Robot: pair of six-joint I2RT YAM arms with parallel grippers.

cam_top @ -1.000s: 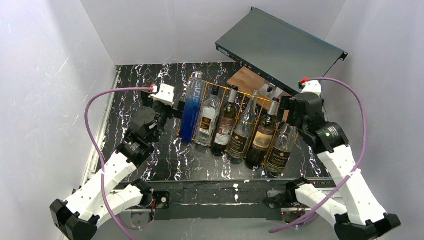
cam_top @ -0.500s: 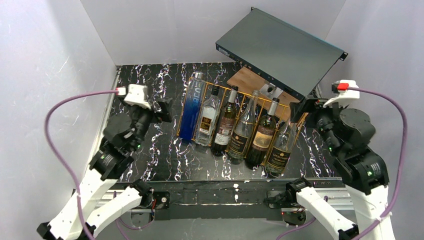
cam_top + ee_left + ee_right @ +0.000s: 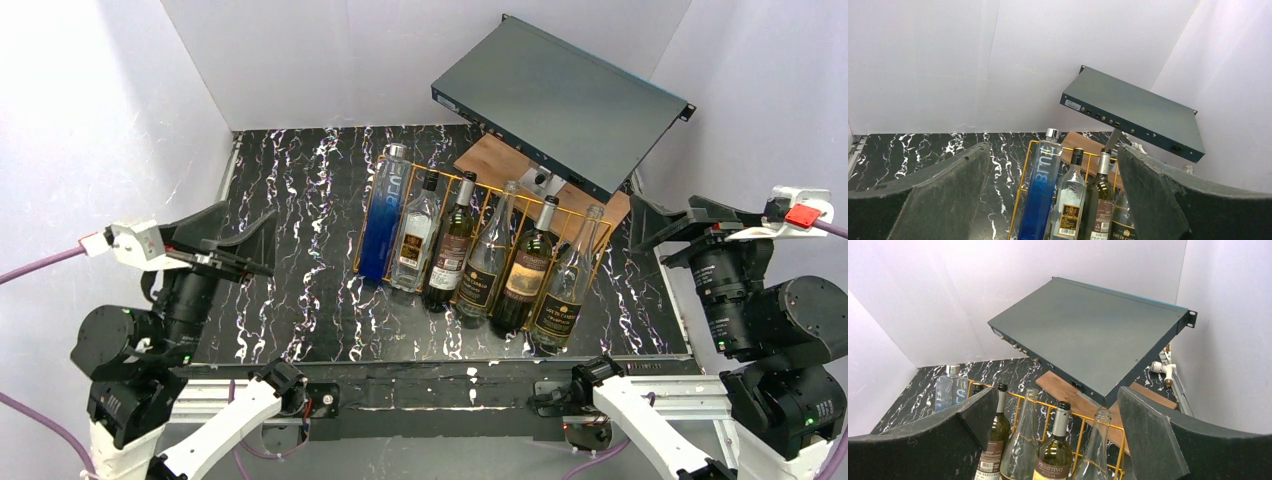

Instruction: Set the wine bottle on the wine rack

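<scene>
The orange-gold wire wine rack (image 3: 490, 188) sits mid-table with several bottles lying in its slots. From the left there is a blue bottle (image 3: 383, 215), then clear and dark ones. A clear wine bottle (image 3: 565, 290) with a black label lies in the rightmost slot. My left gripper (image 3: 268, 243) is open and empty, raised left of the rack and apart from it. My right gripper (image 3: 634, 224) is open and empty, raised right of the rack. The left wrist view shows the rack (image 3: 1023, 170) between my open fingers (image 3: 948, 190). The right wrist view shows the rack (image 3: 1083, 418) and the bottle necks.
A dark grey rack-mount box (image 3: 560, 100) hangs tilted over a brown wooden board (image 3: 495, 160) behind the rack. White walls close in the black marbled table (image 3: 300, 200) on three sides. A white fitting (image 3: 1163, 369) lies by the right wall.
Both arms have pulled back and up from the rack, the left to the left, the right to the right. The right gripper left the rightmost bottle's neck, and the bottle lies in its slot.
</scene>
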